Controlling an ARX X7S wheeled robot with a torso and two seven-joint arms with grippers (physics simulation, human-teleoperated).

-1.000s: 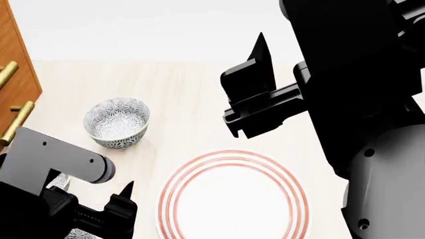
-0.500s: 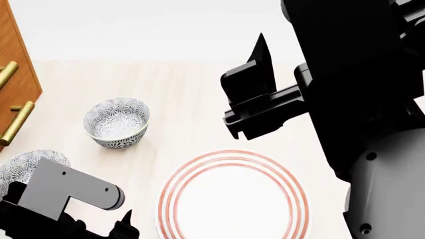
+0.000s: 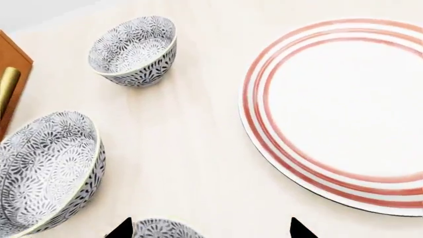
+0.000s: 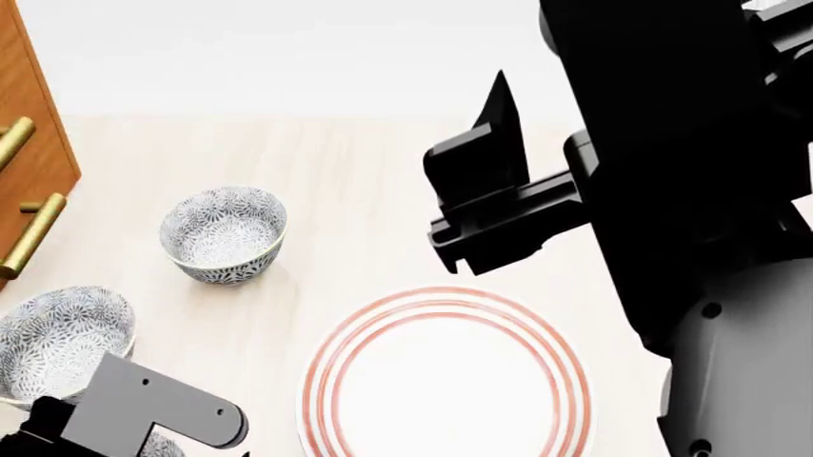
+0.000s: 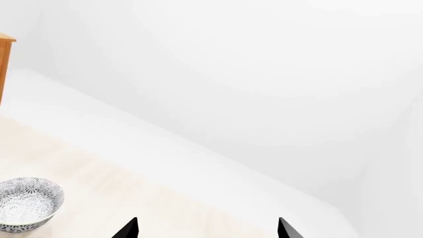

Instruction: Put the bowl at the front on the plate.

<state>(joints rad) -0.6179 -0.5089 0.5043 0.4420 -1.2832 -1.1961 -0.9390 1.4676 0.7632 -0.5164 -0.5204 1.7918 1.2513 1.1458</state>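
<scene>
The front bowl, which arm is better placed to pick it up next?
Left. The left hand hangs open right over the front bowl, whose rim shows between its fingertips. The right hand is raised over the far side of the table, facing away from that bowl and the plate.

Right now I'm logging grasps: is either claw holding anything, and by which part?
Nothing is held. The left claw is open above the front bowl, not touching it. The right claw is open over bare table.
</scene>
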